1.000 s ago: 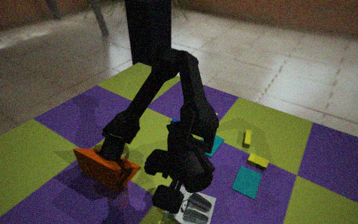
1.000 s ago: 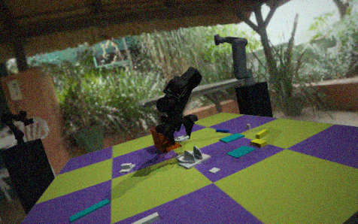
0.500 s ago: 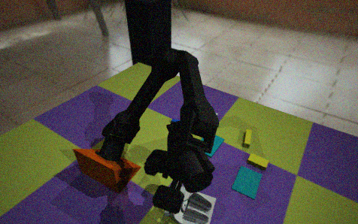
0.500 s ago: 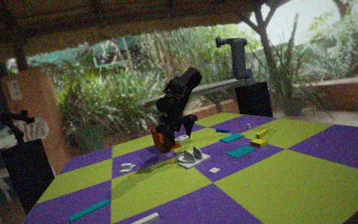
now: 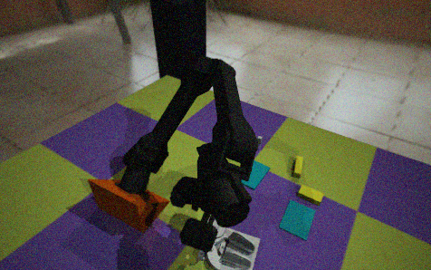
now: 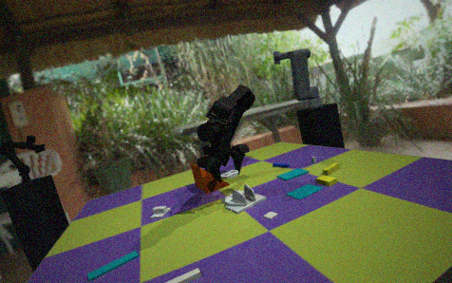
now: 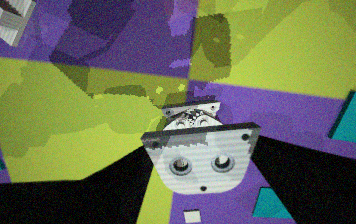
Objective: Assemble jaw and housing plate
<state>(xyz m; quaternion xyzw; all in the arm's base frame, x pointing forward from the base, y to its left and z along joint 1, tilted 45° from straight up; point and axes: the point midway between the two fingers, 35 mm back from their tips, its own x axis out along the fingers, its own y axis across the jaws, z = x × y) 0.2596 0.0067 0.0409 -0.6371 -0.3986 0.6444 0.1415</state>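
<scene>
The white housing plate [image 7: 202, 182] [image 6: 230, 174], with two round holes, is gripped at its sides between the black fingers of my gripper [image 7: 197, 141] [image 6: 228, 175]. My gripper is shut on it and holds it above the mat. The grey-white base plate [image 6: 235, 209] [image 5: 254, 241] [image 7: 190, 106] lies on the mat just beyond the held plate. Two dark grey jaws [image 6: 249, 193] [image 5: 241, 244] stand side by side on it, their round ends and teeth close together. The held plate hides part of the base in the wrist view, so full seating and mesh cannot be told.
The orange mount [image 5: 118, 204] [image 6: 201, 179] is at the arm's foot. A loose white piece [image 6: 160, 212] [image 7: 15, 22] and a small white block [image 6: 271, 215] [image 7: 192, 216] lie near the base. Teal tiles [image 5: 298, 219] [image 6: 305, 191] and yellow blocks [image 5: 311, 195] [image 6: 327, 179] lie to the right.
</scene>
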